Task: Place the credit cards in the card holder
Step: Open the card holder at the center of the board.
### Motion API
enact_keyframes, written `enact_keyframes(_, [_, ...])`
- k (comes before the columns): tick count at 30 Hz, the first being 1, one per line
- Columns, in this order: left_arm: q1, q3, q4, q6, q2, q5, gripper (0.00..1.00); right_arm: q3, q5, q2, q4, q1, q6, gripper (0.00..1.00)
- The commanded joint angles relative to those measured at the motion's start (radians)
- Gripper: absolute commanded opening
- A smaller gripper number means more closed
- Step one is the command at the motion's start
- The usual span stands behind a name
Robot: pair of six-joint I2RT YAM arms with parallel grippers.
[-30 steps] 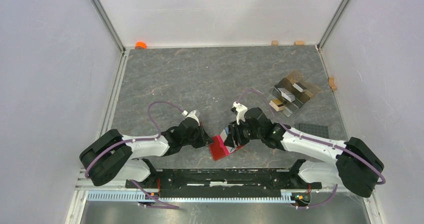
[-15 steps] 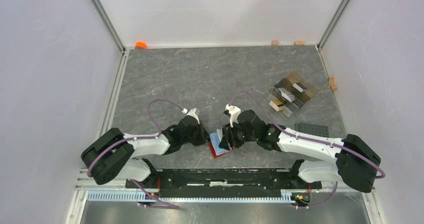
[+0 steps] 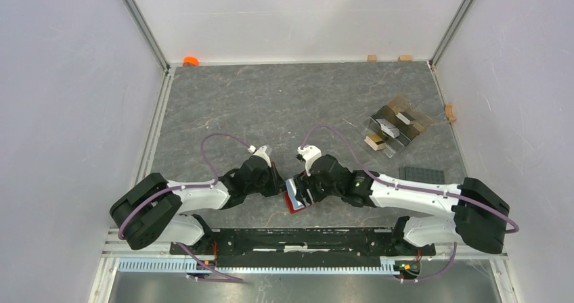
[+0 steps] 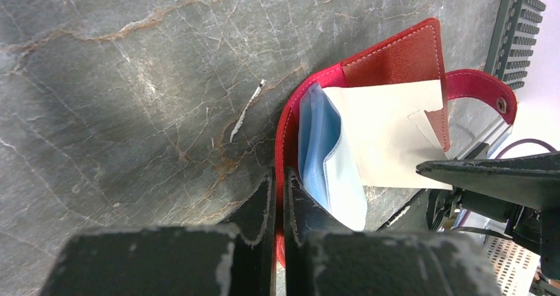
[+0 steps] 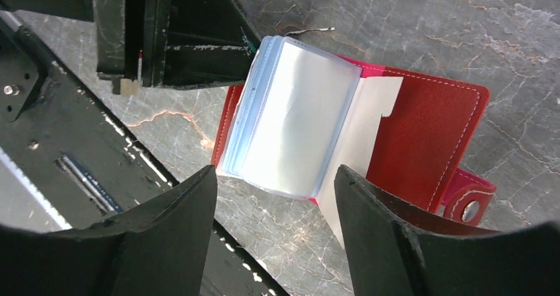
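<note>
Tabletop [image 3: 271, 107]: card holder [image 5: 429, 131] beneath right claw [image 5: 274, 177]

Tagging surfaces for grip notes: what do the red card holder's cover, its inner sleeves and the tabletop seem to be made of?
The card holder cover looks like red leather or an imitation: matte grain, pale stitching along the edge. The sleeves seem to be clear flexible plastic, glossy and bluish, catching glare. The tabletop is a grey stone-look surface with rusty veins; real stone or a print, I cannot tell.
</note>
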Motion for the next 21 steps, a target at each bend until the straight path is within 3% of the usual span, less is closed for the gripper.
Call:
enact_keyframes(1, [0.005, 0.021, 0.049, 0.044, -0.002, 0.019, 0.02, 0.045, 0.129, 0.038, -0.004, 0.027, -0.005, 0.71])
enact_keyframes(21, [0.006, 0.013, 0.052, 0.044, -0.013, 0.02, 0.02, 0.08, 0.205, 0.167, 0.028, 0.087, 0.014, 0.79])
